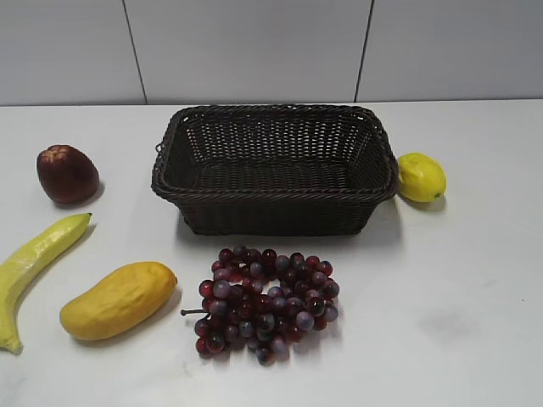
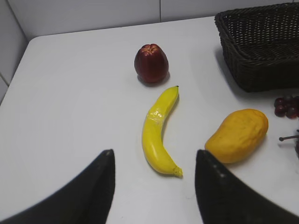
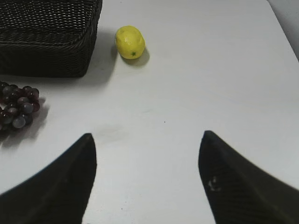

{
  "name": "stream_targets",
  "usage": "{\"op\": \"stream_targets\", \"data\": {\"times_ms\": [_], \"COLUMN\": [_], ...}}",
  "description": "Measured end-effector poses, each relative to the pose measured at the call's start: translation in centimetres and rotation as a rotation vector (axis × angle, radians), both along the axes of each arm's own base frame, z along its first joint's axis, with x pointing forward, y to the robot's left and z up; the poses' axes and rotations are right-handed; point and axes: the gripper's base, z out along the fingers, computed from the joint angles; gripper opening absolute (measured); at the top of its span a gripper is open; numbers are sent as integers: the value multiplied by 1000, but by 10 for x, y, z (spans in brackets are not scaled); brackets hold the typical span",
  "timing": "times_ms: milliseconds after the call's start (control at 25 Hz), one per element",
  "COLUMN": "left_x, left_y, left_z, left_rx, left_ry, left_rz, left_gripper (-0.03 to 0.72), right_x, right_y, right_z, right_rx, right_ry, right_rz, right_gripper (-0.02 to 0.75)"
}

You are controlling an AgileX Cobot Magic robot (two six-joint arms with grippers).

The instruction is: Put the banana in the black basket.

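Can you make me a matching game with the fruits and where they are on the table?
Things:
1. banana
2. lemon
3. grapes
4. dark red fruit

Places (exterior view):
A. just right of the black basket
B. in front of the basket
C. far left, at the back of the table
D. far left edge, beside the mango

Pairs: 1-D, 2-A, 3-B, 4-C

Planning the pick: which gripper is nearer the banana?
Left. The left gripper is open still well away from the banana, which lies ahead between its fingers. The right gripper faces the lemon; no banana in its view.
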Motion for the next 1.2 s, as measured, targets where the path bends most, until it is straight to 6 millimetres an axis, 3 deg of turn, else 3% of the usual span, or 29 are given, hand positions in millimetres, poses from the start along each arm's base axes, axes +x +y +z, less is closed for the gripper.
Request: {"op": "stream_targets", "data": {"times_ms": [800, 1200], "left_x": [1, 31], "left_y": [0, -3], "left_z": [0, 9], "left_rx": [0, 12], "left_ry": [5, 160], "left_rz": [0, 1], "left_gripper": [529, 529], "right_x": [0, 0], "right_y": [0, 0], "right_z": [0, 0], "right_rx": [0, 0], "right_ry": [0, 0], "right_rz": [0, 0], "right_gripper": [520, 522]}}
